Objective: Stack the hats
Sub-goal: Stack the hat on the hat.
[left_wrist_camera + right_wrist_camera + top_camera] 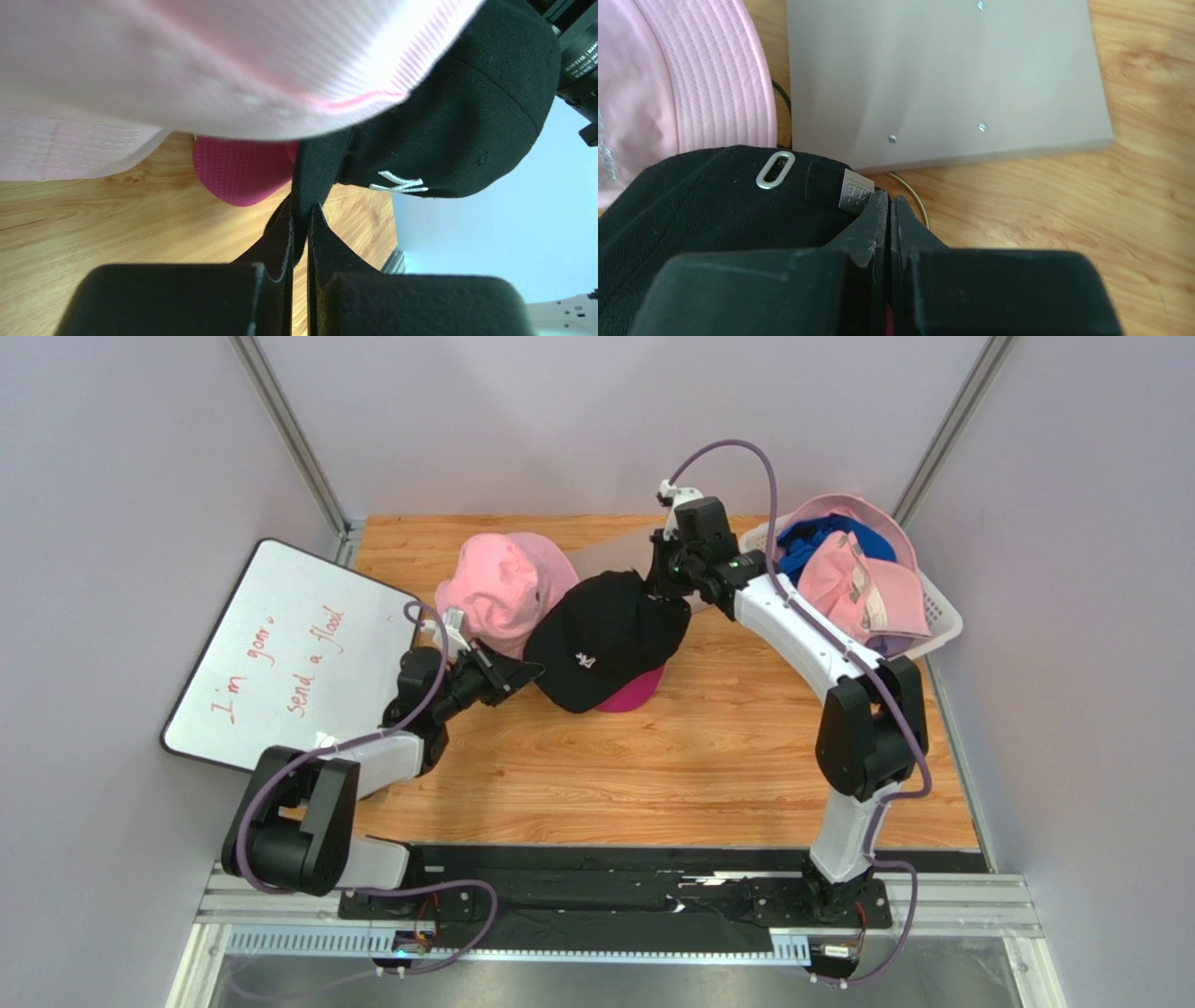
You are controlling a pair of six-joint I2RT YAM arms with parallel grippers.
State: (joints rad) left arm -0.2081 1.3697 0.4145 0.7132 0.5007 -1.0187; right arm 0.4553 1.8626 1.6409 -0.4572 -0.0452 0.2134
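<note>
A black baseball cap (610,633) with a white logo hangs between both grippers, over a magenta cap (634,695) on the wooden table. My left gripper (525,674) is shut on the black cap's brim (309,175); its crown (449,119) and the magenta cap (242,171) show beyond. My right gripper (657,588) is shut at the black cap's rear edge (738,210), beside its strap tag (856,190). A pink bucket hat (498,588) sits just left of the black cap and fills the top of the left wrist view (210,70); its brim shows in the right wrist view (710,77).
A white mesh basket (943,623) at the back right holds blue (814,543) and pink hats (859,588). A whiteboard (288,651) lies at the left. A grey flat plate (948,77) with a gold wire (917,203) lies behind the black cap.
</note>
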